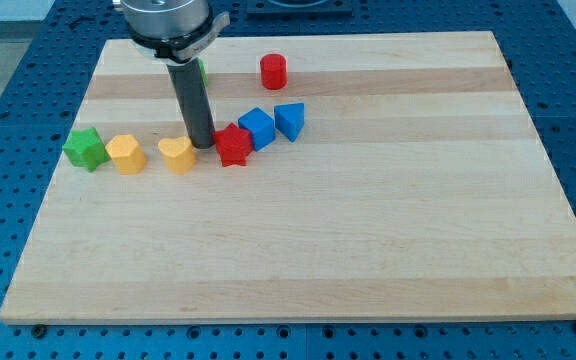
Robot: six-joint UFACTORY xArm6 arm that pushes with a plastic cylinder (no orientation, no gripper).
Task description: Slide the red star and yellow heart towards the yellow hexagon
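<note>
Tip point(204, 146) between yellow heart point(177, 155) and red star point(234, 146).

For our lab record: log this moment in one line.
my tip: between yellow heart and red star | yellow hexagon: left of heart | pushed together: not yet

star point(234, 146) right of heart point(177, 155) | my tip point(204, 146) between | hexagon point(125, 153) left of heart

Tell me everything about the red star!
The red star is a small, chunky, matte red block lying flat on the wooden board. My tip sits just at its left; contact unclear. The blue cube touches its upper right. The yellow heart lies farther left.
</note>
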